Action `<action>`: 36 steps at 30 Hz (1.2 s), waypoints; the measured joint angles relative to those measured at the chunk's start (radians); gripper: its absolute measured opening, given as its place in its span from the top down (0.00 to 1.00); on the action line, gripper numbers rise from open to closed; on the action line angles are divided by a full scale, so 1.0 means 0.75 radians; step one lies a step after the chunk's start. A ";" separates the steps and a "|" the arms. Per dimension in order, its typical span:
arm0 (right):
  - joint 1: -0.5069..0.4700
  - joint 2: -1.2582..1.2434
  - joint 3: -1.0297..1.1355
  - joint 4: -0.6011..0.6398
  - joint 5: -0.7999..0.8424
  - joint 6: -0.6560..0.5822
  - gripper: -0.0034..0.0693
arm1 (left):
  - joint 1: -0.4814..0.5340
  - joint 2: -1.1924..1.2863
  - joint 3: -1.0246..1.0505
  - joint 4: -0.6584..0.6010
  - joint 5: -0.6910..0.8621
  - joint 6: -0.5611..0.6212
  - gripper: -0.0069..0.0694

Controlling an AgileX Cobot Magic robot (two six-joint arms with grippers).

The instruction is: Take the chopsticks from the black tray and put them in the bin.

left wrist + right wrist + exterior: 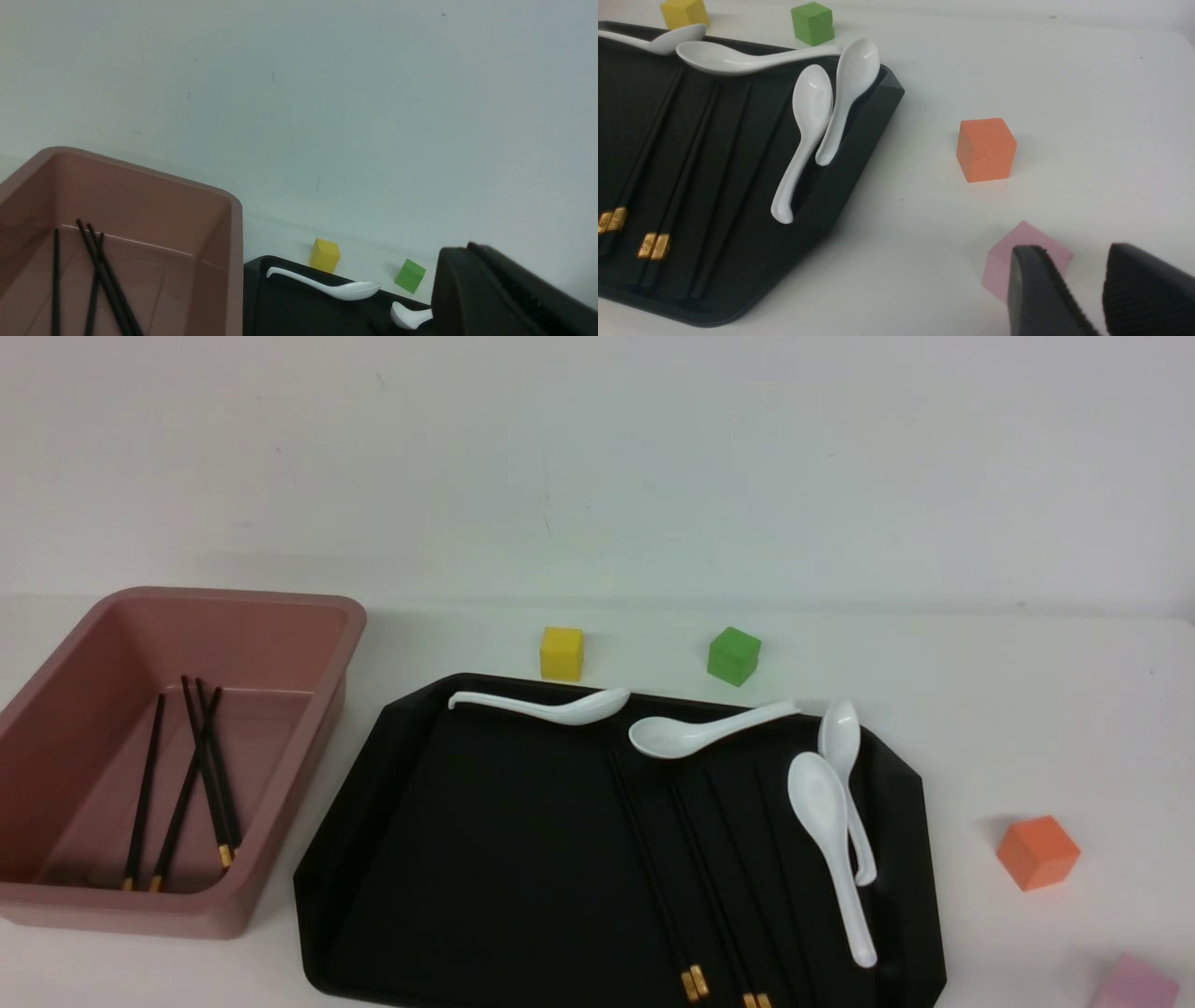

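Seeing gold-banded black chopsticks (pixel 652 868) lying in the glossy black tray (pixel 896 933), right of its middle, roughly parallel, gold bands at the near end. Also seeing fainter dark lines to the right of them; can't tell if sticks or marks. Counting four more in the bin (pixel 289 803), left of the tray: slim, straight, two crossing, one apart. Reading the bin as dusty-pink plastic, smooth-walled, round-cornered, thick-rimmed; the tray as flat, cut-cornered, low-rimmed.

Seeing four smooth white spoons (pixel 826 812) with oval bowls and hooked handle ends: two along the tray's far edge, two at right, close together. Noting matte cubes on the pale table (pixel 1027 709): yellow (pixel 561 654) and green (pixel 734 656) beyond the tray; orange (pixel 1038 853) and pink (pixel 1134 982) to its right.

Left gripper (pixel 461 247): pressed together, gripping nothing. Right gripper (pixel 1078 251): fingers apart, dark, blunt-tipped, nothing between.
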State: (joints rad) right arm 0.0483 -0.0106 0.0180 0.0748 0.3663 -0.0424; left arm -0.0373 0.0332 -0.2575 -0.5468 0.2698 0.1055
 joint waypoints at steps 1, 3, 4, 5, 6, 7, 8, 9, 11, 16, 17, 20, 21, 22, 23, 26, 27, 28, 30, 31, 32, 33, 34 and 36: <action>0.000 0.000 0.000 0.000 0.000 0.000 0.62 | 0.000 0.000 0.011 0.019 -0.003 0.000 0.93; 0.000 0.000 0.000 0.000 0.000 0.000 0.62 | 0.000 0.000 0.028 0.071 -0.007 0.000 0.93; 0.000 0.000 0.000 0.000 0.000 0.000 0.62 | 0.000 0.000 0.056 0.136 -0.007 0.000 0.93; 0.000 0.000 0.000 0.000 0.000 0.000 0.62 | 0.000 0.000 0.087 0.205 -0.007 0.000 0.93; 0.000 0.000 0.000 0.000 0.000 0.000 0.62 | 0.000 -0.003 0.105 0.249 -0.007 0.000 0.93; 0.000 0.000 0.000 0.000 0.000 0.000 0.62 | 0.000 -0.007 0.130 0.286 -0.006 0.000 0.93; 0.000 0.000 0.000 0.000 0.000 0.000 0.62 | -0.003 -0.017 0.164 0.320 -0.006 0.000 0.93; 0.000 0.000 0.000 0.000 0.000 0.000 0.62 | -0.012 -0.032 0.200 0.339 -0.003 0.000 0.93; 0.000 0.000 0.000 0.000 0.000 0.000 0.62 | -0.037 -0.053 0.273 0.358 0.000 0.000 0.93; 0.000 0.000 0.000 0.000 0.000 0.000 0.62 | -0.081 -0.060 0.376 0.384 0.090 0.000 0.92; 0.000 0.000 0.000 0.000 0.000 0.000 0.62 | -0.082 -0.060 0.377 0.388 0.114 0.001 0.92; 0.000 0.000 0.000 0.000 0.000 0.000 0.62 | -0.082 -0.060 0.383 0.398 0.156 0.001 0.92; 0.000 0.000 0.000 0.000 0.000 0.000 0.62 | -0.082 -0.060 0.383 0.400 0.159 0.001 0.92; 0.000 0.000 0.000 0.000 0.000 0.000 0.62 | -0.082 -0.060 0.383 0.400 0.159 0.001 0.92; 0.000 0.000 0.000 0.000 0.000 0.000 0.62 | -0.082 -0.060 0.383 0.400 0.160 0.001 0.92; 0.000 0.000 0.000 0.001 0.000 0.000 0.62 | -0.082 -0.060 0.383 0.400 0.163 0.001 0.92; 0.000 0.000 0.000 0.001 0.000 0.000 0.62 | -0.082 -0.060 0.383 0.400 0.163 0.001 0.91; 0.000 0.000 0.000 0.001 0.000 0.000 0.62 | -0.082 -0.060 0.383 0.400 0.163 0.001 0.91; 0.000 0.000 0.000 0.000 0.000 0.000 0.62 | -0.082 -0.060 0.383 0.400 0.164 0.001 0.91; 0.000 0.000 0.000 0.000 0.000 0.000 0.62 | -0.082 -0.060 0.383 0.400 0.164 0.001 0.91; 0.000 0.000 0.000 0.000 0.000 0.000 0.62 | -0.082 -0.060 0.383 0.400 0.164 0.001 0.91; 0.000 0.000 0.000 0.000 0.000 0.000 0.62 | -0.082 -0.060 0.383 0.400 0.164 0.001 0.91; 0.000 0.000 0.000 0.000 0.000 0.000 0.62 | -0.082 -0.060 0.383 0.400 0.164 0.001 0.91; 0.000 0.000 0.000 0.001 0.000 0.000 0.62 | -0.082 -0.060 0.383 0.400 0.164 0.001 0.91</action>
State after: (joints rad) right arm 0.0483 -0.0106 0.0180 0.0758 0.3663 -0.0424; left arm -0.0991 -0.0120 0.0300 -0.2472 0.3928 0.1063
